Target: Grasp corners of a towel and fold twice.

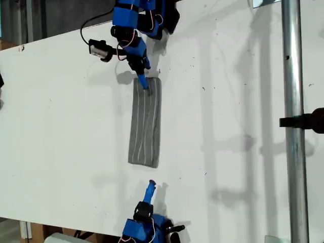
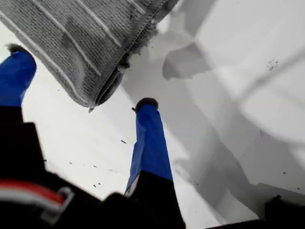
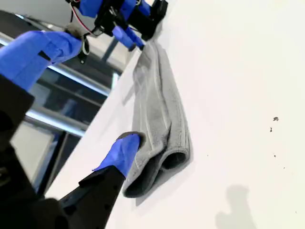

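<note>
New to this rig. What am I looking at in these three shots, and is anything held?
Two small blue robot arms face each other across a white table. The exterior view looks down on both. The other two pictures come from cameras on the arms' own grippers. A grey striped towel lies between them, folded into a narrow strip. My first gripper is at the towel's end towards the exterior view's top, fingers open around a corner. My second gripper sits open at the opposite end. Nothing looks clamped.
</note>
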